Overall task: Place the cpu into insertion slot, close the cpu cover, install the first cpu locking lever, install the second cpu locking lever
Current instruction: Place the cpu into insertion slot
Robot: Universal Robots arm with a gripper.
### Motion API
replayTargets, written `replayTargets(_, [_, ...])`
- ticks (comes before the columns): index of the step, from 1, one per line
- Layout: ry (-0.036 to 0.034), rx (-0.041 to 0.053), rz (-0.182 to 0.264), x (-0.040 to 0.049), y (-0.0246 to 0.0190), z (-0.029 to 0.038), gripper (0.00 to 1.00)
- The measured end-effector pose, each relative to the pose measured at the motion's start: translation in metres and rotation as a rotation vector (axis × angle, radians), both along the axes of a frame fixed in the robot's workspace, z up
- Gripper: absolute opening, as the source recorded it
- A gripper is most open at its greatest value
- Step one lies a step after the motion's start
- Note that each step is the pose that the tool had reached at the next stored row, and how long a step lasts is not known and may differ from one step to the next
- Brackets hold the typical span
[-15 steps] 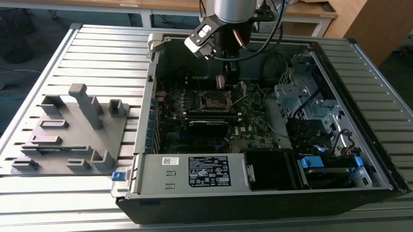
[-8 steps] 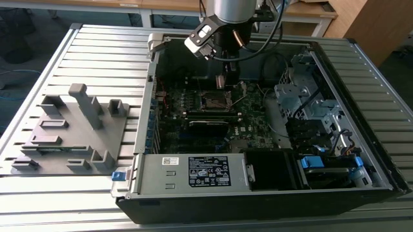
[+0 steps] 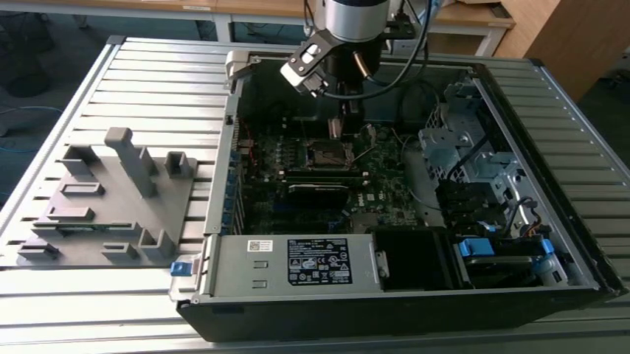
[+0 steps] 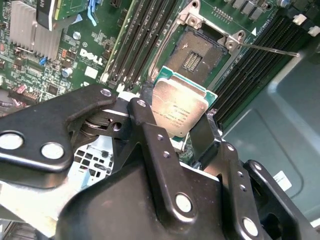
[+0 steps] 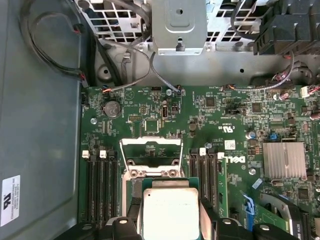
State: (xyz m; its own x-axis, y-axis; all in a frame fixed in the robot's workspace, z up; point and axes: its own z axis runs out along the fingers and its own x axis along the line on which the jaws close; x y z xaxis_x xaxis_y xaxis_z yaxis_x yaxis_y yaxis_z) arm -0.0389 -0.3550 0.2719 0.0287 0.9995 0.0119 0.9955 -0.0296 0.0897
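Observation:
In the exterior view my gripper (image 3: 336, 127) reaches down into the open computer case, just above and behind the insertion slot (image 3: 330, 153). It is shut on the cpu (image 4: 179, 107), a square chip with a dull silver face, pinched by its edges between two black fingers (image 4: 144, 111). The insertion slot (image 4: 197, 55) lies open and dark, with the cpu hovering a little to one side of it. The cpu (image 5: 170, 212) overlaps the slot's near edge in the first wrist view. The cpu cover (image 5: 151, 150), a silver frame, is swung open beyond it. A thin locking lever (image 4: 272, 50) sticks out beside the slot.
Memory slots (image 5: 100, 185) flank the socket. A finned heatsink (image 5: 284, 160) and loose cables (image 5: 130, 70) sit on the motherboard. The case holds a power supply (image 3: 295, 262) and drive bays (image 3: 473, 162). A grey fixture plate (image 3: 108, 199) lies at the exterior view's left.

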Motion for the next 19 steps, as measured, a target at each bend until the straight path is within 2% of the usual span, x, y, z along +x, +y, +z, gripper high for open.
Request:
replayTargets(5, [0.0002, -0.0003, 0.000, -0.0036, 0.0000, -0.0043, 0.54])
replayTargets(7, [0.0001, -0.0001, 0.000, -0.0039, 0.0000, -0.0053, 0.54])
replayTargets(11, [0.0001, -0.0002, 0.000, -0.0041, 0.0000, -0.0115, 0.54])
replayTargets(15, [0.0001, 0.0001, 0.000, -0.0041, 0.0000, -0.0138, 0.54])
replayTargets(19, [0.0001, 0.0023, 0.000, -0.0044, 0.0024, -0.0159, 0.54])
